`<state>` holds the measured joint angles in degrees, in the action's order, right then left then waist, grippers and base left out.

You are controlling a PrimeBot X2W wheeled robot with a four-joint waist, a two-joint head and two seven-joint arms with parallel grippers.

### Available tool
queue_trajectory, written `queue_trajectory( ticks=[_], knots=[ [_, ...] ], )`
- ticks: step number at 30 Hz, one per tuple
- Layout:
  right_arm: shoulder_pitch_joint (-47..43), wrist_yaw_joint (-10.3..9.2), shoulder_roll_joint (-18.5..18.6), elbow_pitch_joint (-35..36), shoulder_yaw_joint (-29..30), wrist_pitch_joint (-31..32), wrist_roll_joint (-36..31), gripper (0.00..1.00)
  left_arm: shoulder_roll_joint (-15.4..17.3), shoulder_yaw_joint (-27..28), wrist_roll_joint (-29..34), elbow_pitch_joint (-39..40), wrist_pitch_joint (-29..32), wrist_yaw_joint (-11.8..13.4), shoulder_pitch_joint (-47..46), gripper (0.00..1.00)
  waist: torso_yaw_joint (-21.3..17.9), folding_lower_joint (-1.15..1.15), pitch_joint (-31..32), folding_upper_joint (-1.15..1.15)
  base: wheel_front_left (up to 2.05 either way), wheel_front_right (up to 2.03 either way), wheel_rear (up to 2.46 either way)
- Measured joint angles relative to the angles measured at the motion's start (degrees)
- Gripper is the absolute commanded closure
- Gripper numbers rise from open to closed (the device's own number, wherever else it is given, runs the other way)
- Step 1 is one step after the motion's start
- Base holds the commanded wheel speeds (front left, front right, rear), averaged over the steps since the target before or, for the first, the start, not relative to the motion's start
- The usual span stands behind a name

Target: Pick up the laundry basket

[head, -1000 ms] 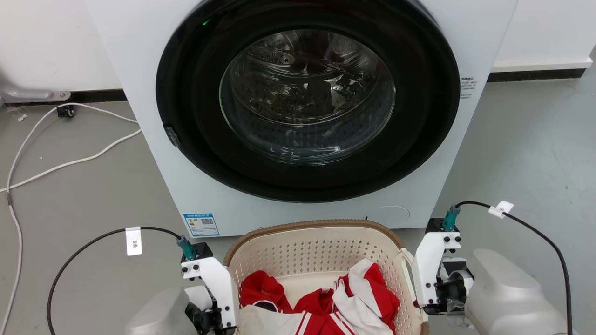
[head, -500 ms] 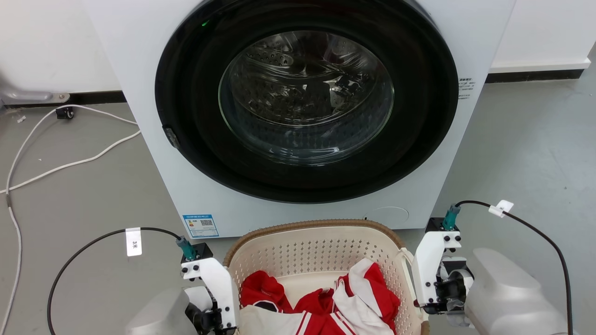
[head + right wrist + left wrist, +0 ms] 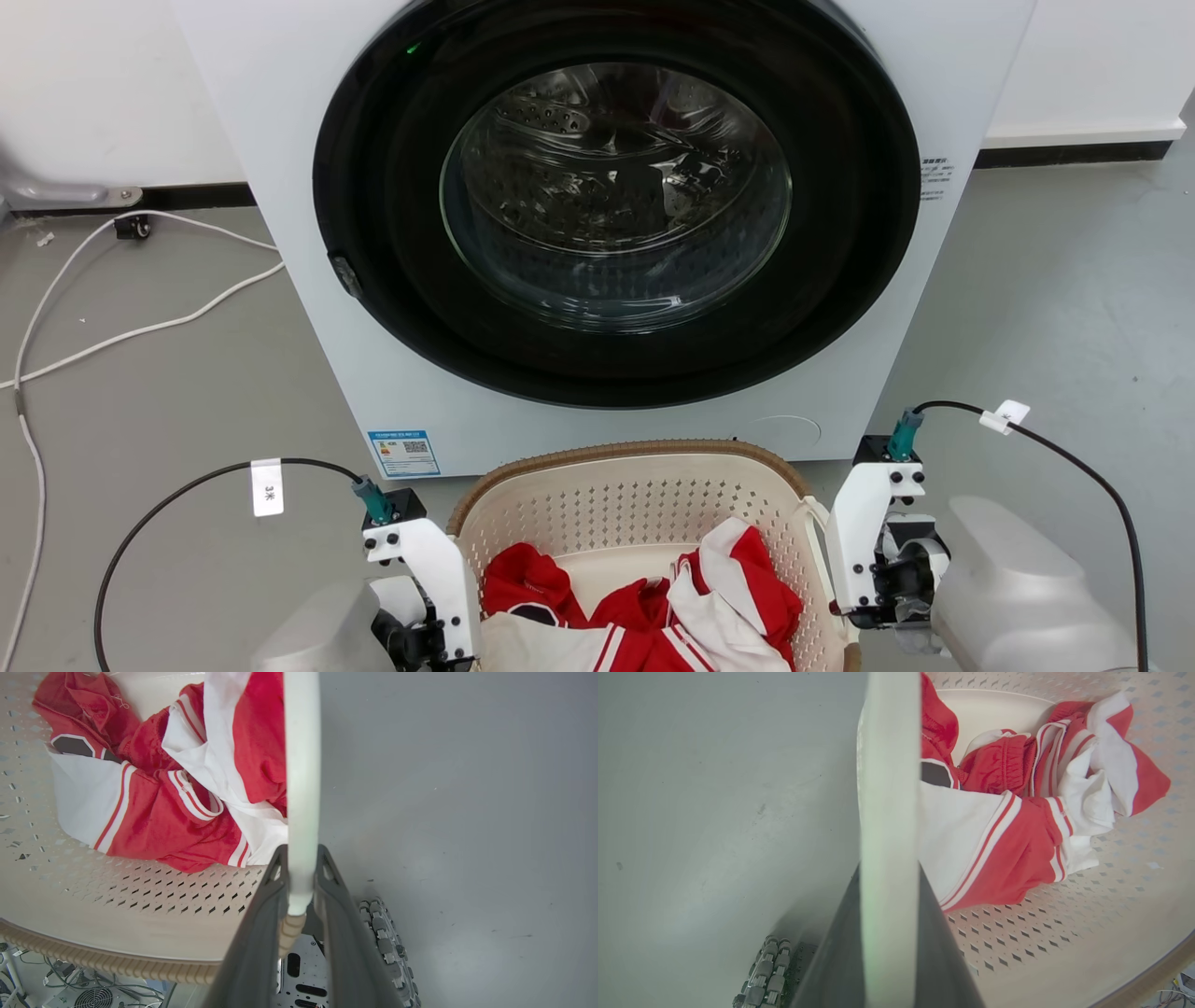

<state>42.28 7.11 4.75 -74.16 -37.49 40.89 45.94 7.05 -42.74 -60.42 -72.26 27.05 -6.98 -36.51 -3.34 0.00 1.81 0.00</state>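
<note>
The laundry basket [image 3: 607,509] is a cream perforated tub with a brown woven-look rim, standing at the bottom centre of the head view in front of the washer. Red and white clothes [image 3: 653,607] lie inside it. My left gripper [image 3: 439,644] is at its left side and my right gripper [image 3: 854,611] at its right side. In the left wrist view my left gripper [image 3: 889,872] is shut on a white loop handle [image 3: 889,788]. In the right wrist view my right gripper [image 3: 301,854] is shut on the other white handle [image 3: 302,765]. The basket wall [image 3: 117,905] curves beside it.
A white front-loading washer [image 3: 392,411] with a shut round glass door [image 3: 616,196] stands directly behind the basket. White cables [image 3: 140,327] trail over the grey floor at the left. Bare grey floor [image 3: 1074,308] lies to the right of the washer.
The head view has shifted very slightly. Both grippers and the basket stand as before.
</note>
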Motion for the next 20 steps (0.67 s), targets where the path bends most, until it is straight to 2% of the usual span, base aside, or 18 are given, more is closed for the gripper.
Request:
queue_trajectory(
  ticks=[20],
  knots=[
    [-0.76, 0.00, -0.49, 0.01, 3.08, 1.02, -2.33, 1.00, 0.29, -1.05, -1.48, -0.26, -0.89, 0.00, -0.01, 1.00, -0.18, 0.00, -0.10, 0.00, 0.00, 0.00, 0.00]
  ],
)
